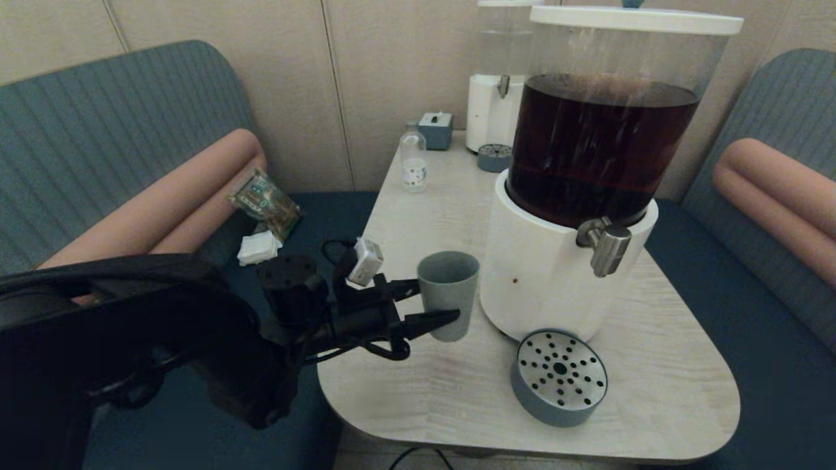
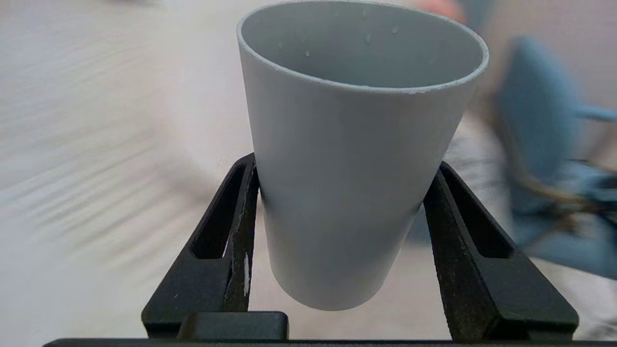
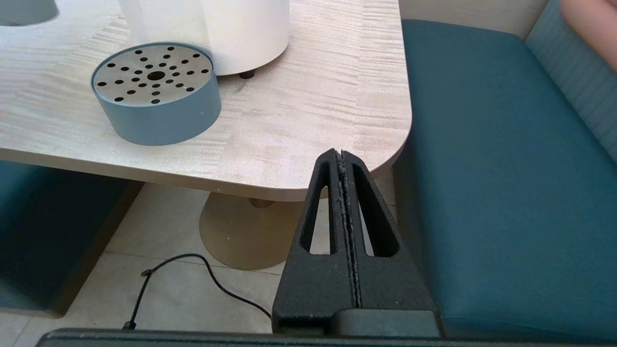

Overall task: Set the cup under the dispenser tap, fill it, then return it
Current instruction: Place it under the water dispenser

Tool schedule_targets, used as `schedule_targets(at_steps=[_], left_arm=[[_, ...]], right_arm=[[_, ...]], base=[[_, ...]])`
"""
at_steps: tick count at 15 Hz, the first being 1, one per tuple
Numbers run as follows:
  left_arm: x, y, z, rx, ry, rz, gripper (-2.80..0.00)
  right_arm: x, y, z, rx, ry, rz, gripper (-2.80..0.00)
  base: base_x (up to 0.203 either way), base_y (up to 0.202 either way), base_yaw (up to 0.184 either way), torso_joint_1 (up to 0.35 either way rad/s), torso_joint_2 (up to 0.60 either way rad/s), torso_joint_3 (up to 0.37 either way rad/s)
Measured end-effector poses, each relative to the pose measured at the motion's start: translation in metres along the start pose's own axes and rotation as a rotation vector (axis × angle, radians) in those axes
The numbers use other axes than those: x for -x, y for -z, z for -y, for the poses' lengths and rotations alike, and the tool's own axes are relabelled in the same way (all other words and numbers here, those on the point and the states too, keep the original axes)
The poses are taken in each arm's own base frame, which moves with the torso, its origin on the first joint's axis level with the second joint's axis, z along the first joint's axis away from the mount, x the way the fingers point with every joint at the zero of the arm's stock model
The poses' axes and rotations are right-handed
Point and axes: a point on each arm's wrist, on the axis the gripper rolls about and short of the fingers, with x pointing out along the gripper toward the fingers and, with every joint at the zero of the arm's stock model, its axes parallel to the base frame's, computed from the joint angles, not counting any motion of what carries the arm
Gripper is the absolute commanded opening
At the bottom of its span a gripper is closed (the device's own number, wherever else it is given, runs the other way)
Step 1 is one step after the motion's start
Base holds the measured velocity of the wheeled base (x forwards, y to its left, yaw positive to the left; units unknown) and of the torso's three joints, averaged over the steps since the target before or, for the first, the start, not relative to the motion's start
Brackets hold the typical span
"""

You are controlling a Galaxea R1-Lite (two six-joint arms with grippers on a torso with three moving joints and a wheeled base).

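The grey-blue cup (image 1: 448, 287) is upright just left of the big dispenser's white base (image 1: 542, 287), at the table's front left. My left gripper (image 1: 437, 300) is shut on the cup, one black finger on each side of its lower half. In the left wrist view the cup (image 2: 352, 159) looks empty apart from a few droplets, and the fingers (image 2: 241, 217) press its sides. The steel dispenser tap (image 1: 606, 243) juts out to the right of the cup, with only the drip tray under it. My right gripper (image 3: 341, 159) is shut and empty, below the table's near right corner.
A round grey perforated drip tray (image 1: 560, 376) sits on the table (image 1: 666, 365) in front of the dispenser, also in the right wrist view (image 3: 154, 91). A second clear dispenser (image 1: 499, 98), a small bottle (image 1: 413, 160) and a tissue box (image 1: 436, 129) stand at the back. Teal benches flank both sides.
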Motion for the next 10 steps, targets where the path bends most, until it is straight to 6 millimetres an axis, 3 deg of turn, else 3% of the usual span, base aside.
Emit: schedule_targets(at_steps=[3, 5, 10], left_arm=[[-0.022, -0.022, 0.052, 0.005, 0.068, 0.033, -2.8], [-0.034, -0.029, 0.074, 0.013, 0.101, 0.053, -2.8], [-0.056, -0.025, 0.081, 0.012, 0.141, 0.071, -2.8]], right_arm=[[0.0, 0.0, 0.0, 0.0, 0.0, 0.0, -2.8], [0.0, 0.0, 0.0, 0.0, 0.0, 0.0, -2.8], [0.0, 0.0, 0.0, 0.0, 0.0, 0.0, -2.8]], base=[[0.0, 0.0, 0.0, 0.0, 0.0, 0.0], [0.0, 0.0, 0.0, 0.0, 0.0, 0.0], [0.0, 0.0, 0.0, 0.0, 0.0, 0.0]])
